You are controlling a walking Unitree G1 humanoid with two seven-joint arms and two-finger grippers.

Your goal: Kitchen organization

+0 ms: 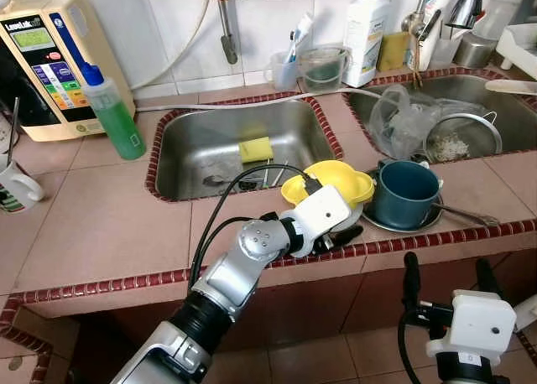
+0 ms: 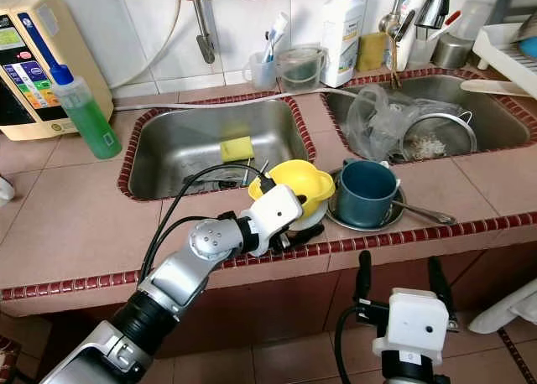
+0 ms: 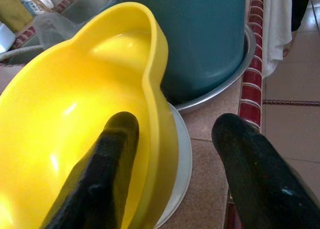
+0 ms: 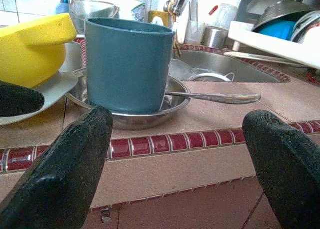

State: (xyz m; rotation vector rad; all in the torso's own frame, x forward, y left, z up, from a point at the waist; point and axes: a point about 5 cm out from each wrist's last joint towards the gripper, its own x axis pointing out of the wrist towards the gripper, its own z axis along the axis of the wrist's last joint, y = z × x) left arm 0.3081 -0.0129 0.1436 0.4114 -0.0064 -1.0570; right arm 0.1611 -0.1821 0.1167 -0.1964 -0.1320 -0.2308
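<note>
Tiled kitchen counter (image 1: 109, 225) with 2 steel sinks, seen from the robot's head. Landmark: the yellow bowl (image 1: 340, 179), which rests on a white plate (image 3: 181, 159) at the counter's front edge, just in front of the left-hand sink (image 1: 235, 149).

The left gripper (image 1: 334, 236) reaches the bowl from the front. Its jaws are parted and straddle the bowl's wall: 1 finger (image 3: 97, 179) lies inside the bowl, the other finger (image 3: 255, 174) outside it, over the counter edge. The outer finger stands clear of the wall, so the jaws do not grip it.

Just right of the bowl stands a blue cup (image 1: 405, 193), upright in a shallow metal dish (image 4: 125, 120) that touches or slightly overlaps the white plate. A spoon (image 4: 215, 96) lies with its handle pointing away from the bowl, its bowl end resting in the dish.

Behind the bowl, in the left-hand sink, lies a yellow sponge (image 1: 256, 149). Farther right of the bowl, the second sink (image 1: 503, 107) holds a clear plastic bag (image 1: 398, 120) and a wire strainer (image 1: 460, 137). Well to the left of the bowl stand a green soap bottle (image 1: 113, 114) and a water ioniser (image 1: 46, 61) against the tiled wall.

The right gripper (image 1: 445, 275) hangs in front of the counter edge, right of the bowl, jaws wide apart and holding nothing, pointing toward the blue cup.
</note>
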